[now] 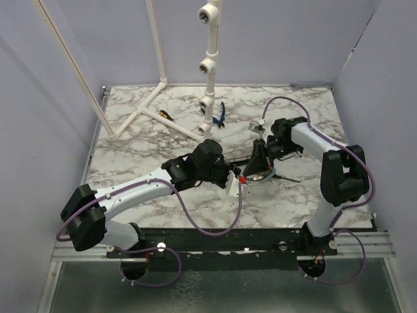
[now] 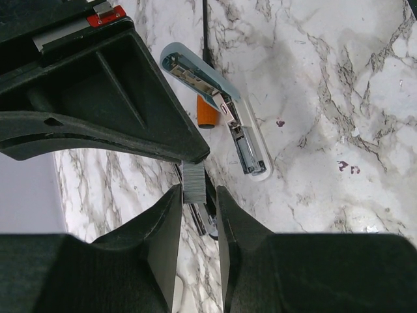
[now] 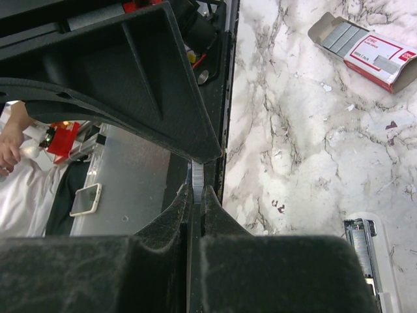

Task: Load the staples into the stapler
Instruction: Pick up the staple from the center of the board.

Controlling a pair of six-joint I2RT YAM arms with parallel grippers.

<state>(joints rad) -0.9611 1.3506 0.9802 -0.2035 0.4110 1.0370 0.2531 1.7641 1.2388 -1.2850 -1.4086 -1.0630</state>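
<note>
1. My right tool (image 3: 197, 195) is pinched almost fully closed on one end of a strip (image 3: 197, 177) of staples.
2. My left tool (image 2: 199, 195) meets it tip to tip over the middle of the table (image 1: 130, 140). Its fingers stand slightly parted with that same strip between them. The strip sits against one pad, with a sliver of gap on the other side (so not clamped, as far as I can see).
3. The box (image 3: 374, 52) lies open on the table, apart from both tools, with more strips showing inside.
4. The stapler (image 2: 208, 222) is in plain view. The dark, metal-lined sliver on the table just under the strip is another thing.
5. The teal stapler (image 2: 221, 98) lies opened nearby, with an orange handle (image 2: 207, 114) just beside it.
</note>
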